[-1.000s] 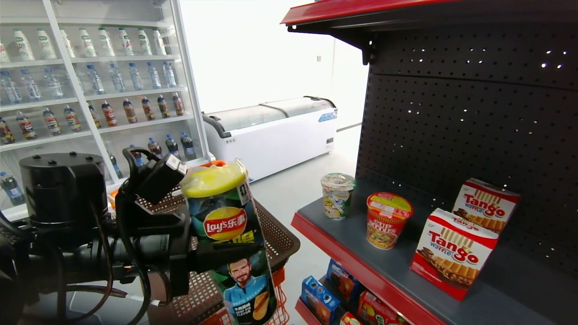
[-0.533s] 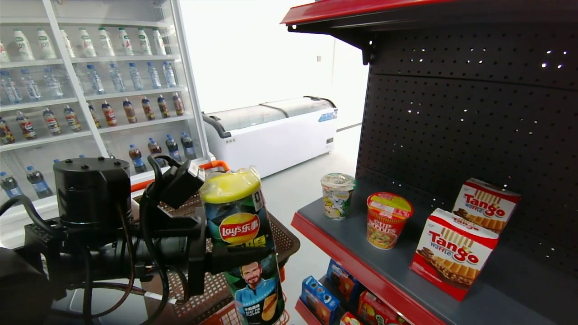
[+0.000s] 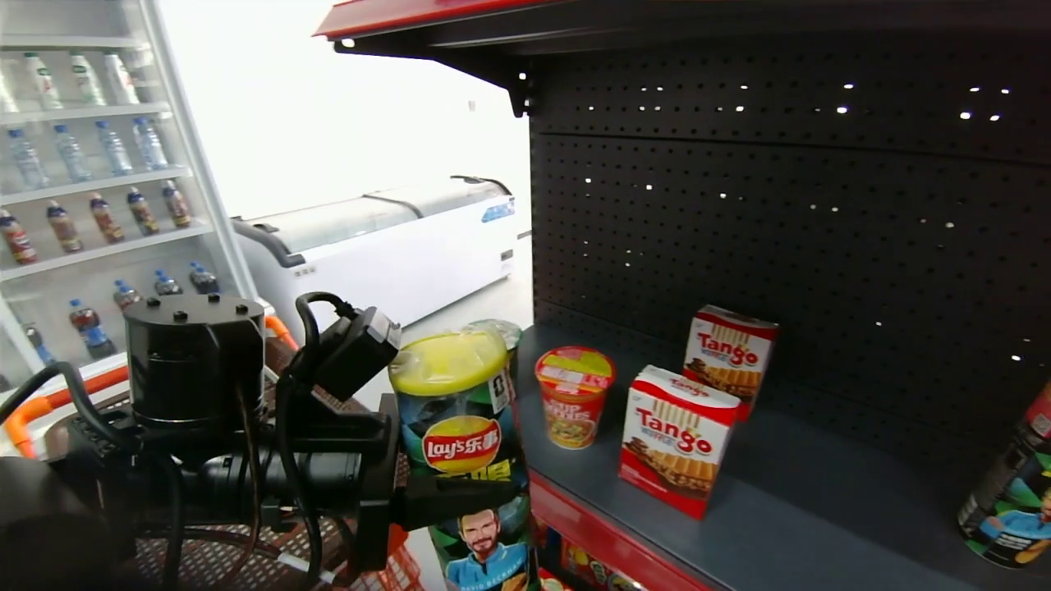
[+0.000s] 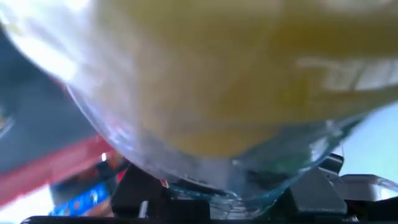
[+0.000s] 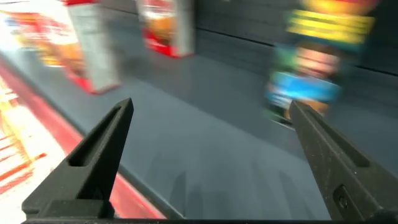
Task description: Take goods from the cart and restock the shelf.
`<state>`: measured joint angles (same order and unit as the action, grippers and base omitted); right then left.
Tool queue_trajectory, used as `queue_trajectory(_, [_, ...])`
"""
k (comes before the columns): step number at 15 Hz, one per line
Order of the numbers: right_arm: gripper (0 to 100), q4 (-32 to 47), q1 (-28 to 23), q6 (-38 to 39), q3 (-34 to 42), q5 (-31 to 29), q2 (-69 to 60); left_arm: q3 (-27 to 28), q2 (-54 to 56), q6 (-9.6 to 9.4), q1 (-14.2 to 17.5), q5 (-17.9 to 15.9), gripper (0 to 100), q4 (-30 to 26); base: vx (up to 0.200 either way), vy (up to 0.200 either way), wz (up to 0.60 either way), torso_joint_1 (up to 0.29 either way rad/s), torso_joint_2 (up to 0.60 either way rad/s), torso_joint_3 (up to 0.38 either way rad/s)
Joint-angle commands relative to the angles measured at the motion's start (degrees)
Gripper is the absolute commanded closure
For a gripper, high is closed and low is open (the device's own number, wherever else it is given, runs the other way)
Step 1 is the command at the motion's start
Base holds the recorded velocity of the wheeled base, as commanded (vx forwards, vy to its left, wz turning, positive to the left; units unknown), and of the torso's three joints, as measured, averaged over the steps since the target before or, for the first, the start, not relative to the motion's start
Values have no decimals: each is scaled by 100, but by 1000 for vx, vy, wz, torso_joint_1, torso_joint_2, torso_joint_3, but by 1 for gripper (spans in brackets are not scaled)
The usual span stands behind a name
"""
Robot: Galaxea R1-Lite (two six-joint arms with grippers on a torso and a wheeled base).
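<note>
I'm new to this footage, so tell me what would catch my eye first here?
A tall chip can with a yellow lid stands out first, held upright in the left gripper in front of the shelf's left end. Behind it, on the grey shelf, stand a noodle cup, a wafer box and a second wafer box. The right gripper hangs open above the shelf, facing a second chip can.

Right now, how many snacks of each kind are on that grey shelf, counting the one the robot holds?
Wafer boxes: 2
Cups: 2
Chip cans: 2, one on the shelf, one chip can in the left gripper
Total: 6
</note>
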<state>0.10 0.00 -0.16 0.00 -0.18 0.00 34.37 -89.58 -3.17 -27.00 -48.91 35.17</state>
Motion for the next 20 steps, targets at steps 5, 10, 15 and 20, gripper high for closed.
queue_trajectory(5, [0,-1,0,-2,0,1,9,9,169,1,-508,-400,100,-1,0,0,0,0,0,0])
queue_trajectory(10, [0,-1,0,-2,0,1,9,9,125,1,-508,-418,100,113,0,0,0,0,0,0])
queue_trajectory(15, [0,-1,0,-2,0,1,9,0,116,1,-525,-646,100,122,0,0,-600,1,0,2])
queue_trajectory(20, [0,-1,0,-2,0,1,0,0,98,1,-517,-655,100,113,0,0,-600,3,3,1])
